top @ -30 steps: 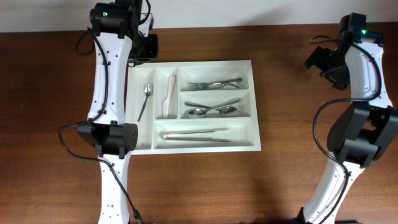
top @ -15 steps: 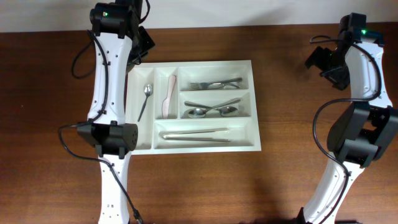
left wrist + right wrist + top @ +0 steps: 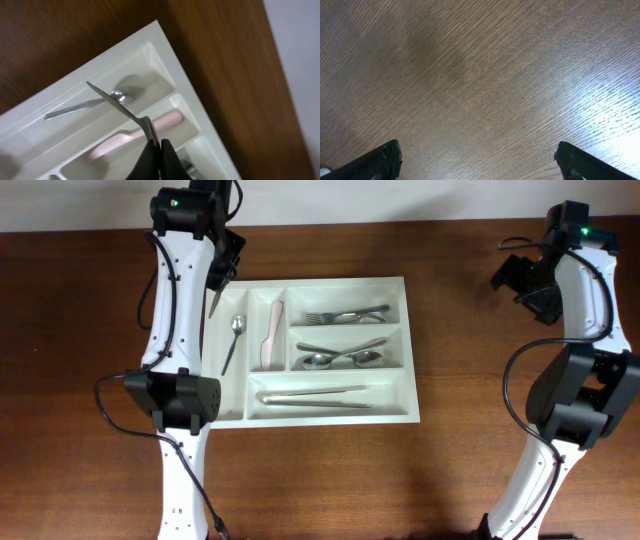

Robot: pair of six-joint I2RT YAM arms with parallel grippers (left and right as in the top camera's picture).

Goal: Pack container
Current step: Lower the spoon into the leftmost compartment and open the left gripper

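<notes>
White tray [image 3: 330,418] lay mid-tabletop [image 3: 480,460]. Left claw [image 3: 157,147] clenched a thin metal blade [image 3: 117,102] over its corner, handle hidden; right claw [image 3: 477,160] gaped above bare wood, fingertips cropped.

Left arm [image 3: 170,330] is running along the container's [image 3: 395,393] 9 o'clock edge, blocking entry from that side. Left tool [image 3: 157,150], clamped on a thin metal blade [image 3: 120,102], is hanging over the narrow compartment at 10 o'clock, where a spoon [image 3: 235,340] is taking up floor. Bare desk [image 3: 470,360] is lying open at 3 o'clock, between container and right arm [image 3: 580,310]. Right tool [image 3: 515,278], jaws wide, is hovering over bare wood at 2 o'clock. The 6 o'clock side is lying open too.
</notes>
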